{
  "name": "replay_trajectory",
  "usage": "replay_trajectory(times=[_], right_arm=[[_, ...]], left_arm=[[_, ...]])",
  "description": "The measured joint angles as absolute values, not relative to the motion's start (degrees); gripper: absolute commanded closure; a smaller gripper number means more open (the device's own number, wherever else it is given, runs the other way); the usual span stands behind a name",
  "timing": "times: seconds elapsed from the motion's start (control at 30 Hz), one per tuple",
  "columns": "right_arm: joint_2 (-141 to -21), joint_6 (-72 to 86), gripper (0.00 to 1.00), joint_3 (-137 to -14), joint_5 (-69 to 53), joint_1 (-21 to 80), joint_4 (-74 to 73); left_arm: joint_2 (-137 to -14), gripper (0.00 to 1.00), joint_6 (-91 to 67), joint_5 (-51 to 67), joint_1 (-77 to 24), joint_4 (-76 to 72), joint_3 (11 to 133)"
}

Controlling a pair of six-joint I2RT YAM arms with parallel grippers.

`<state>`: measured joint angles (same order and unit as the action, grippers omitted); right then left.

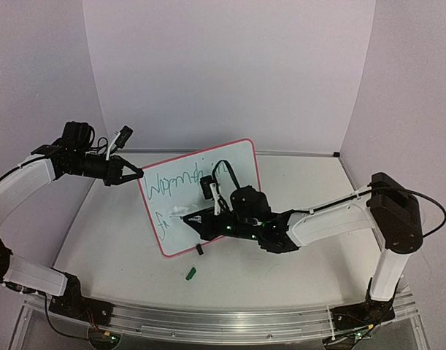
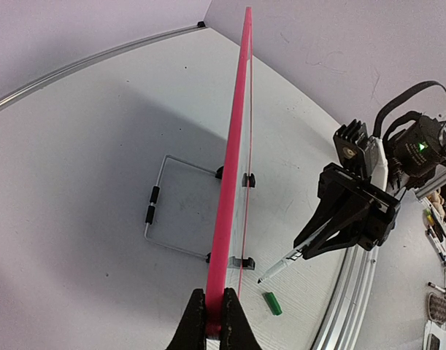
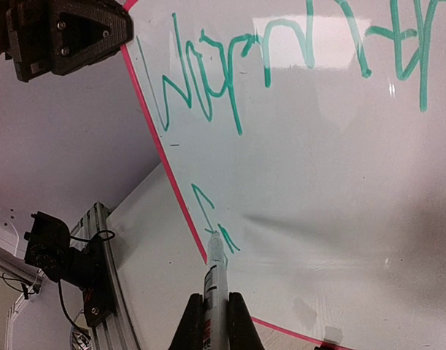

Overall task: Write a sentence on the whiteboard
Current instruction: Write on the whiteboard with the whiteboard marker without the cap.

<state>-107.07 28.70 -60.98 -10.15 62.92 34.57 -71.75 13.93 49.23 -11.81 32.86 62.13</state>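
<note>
Pink-framed glossy white whiteboard [image 1: 171,205] upright on table [image 1: 303,182], left gripper [image 1: 135,175] clamped on its edge, right gripper [image 3: 215,313] gripping pale marker [image 3: 214,266], tip on green handwritten sentence [image 1: 175,182], wire stand [image 2: 151,195] only in left wrist view, later words arm-hidden.

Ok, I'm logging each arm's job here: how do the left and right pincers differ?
The left pincer is shut on the whiteboard at its pink frame; the right pincer is shut on a marker. The left pincer sits at the board's upper left corner; the right pincer is in front of its lower left, marker tip on the second line of the sentence. Both are shut, each holding something.
</note>
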Motion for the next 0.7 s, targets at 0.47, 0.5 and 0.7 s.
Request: replay_trajectory(times=[0.47,0.5,0.7], right_arm=[[-109.5,28.5,1.00,-65.1,-10.2,62.9,32.4],[-109.7,28.5,1.00,-65.2,-10.1,62.9,32.2],[-110.4,28.6,1.00,-65.3,-9.7,62.9,31.5]], left_arm=[[-71.7,1.00,13.9,49.2,-12.0,32.8,62.1],[-71.7,1.00,13.9,49.2,-12.0,32.8,62.1],[-71.7,1.00,13.9,49.2,-12.0,32.8,62.1]])
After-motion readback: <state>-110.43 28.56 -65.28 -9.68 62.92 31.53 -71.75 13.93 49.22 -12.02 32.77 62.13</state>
